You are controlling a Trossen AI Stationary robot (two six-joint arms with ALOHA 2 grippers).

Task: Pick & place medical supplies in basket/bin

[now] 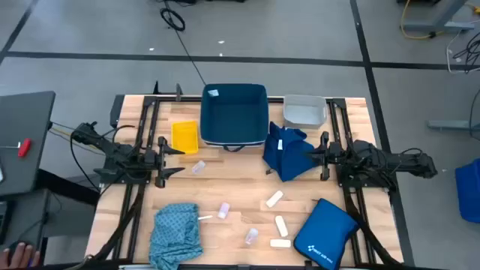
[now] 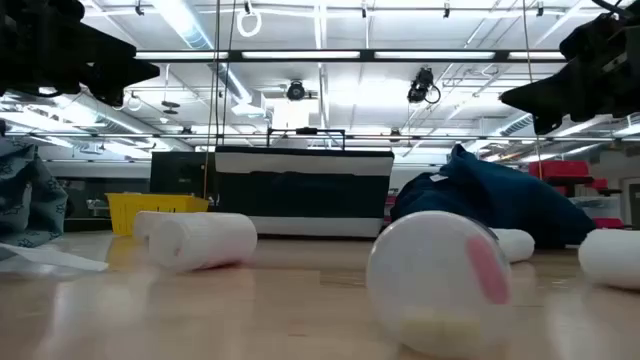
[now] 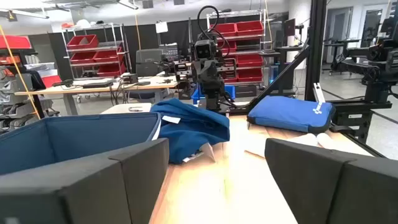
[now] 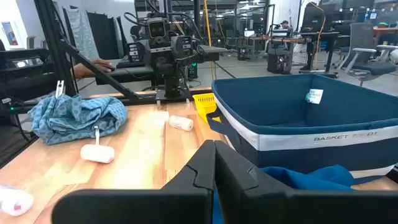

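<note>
Medical supplies lie loose on the worktop (image 1: 225,169), none in a bin yet: dark blue cloth (image 1: 289,152) heaped just beside the navy tub (image 1: 234,112), near the pale grey tub (image 1: 304,110); teal patterned cloth (image 1: 175,229) crumpled at the near left edge; clear vials (image 1: 224,211) and white oblong packets (image 1: 274,198) scattered across the near middle. Yellow tub (image 1: 184,136) sits left of the navy one. Royal-blue zip pouch (image 1: 324,232) flat at near right. Left tool (image 1: 174,160) hovers above the boards beside the yellow tub, fingers spread, holding nothing. Right tool (image 1: 319,155) hangs at the edge of the dark blue cloth, fingers pressed together, apparently on nothing. Judged step: the start of a pick, most likely the dark blue cloth. Next move calls for parting the right fingers, lowering onto a raised fold, then carrying it over the navy tub's rim.
</note>
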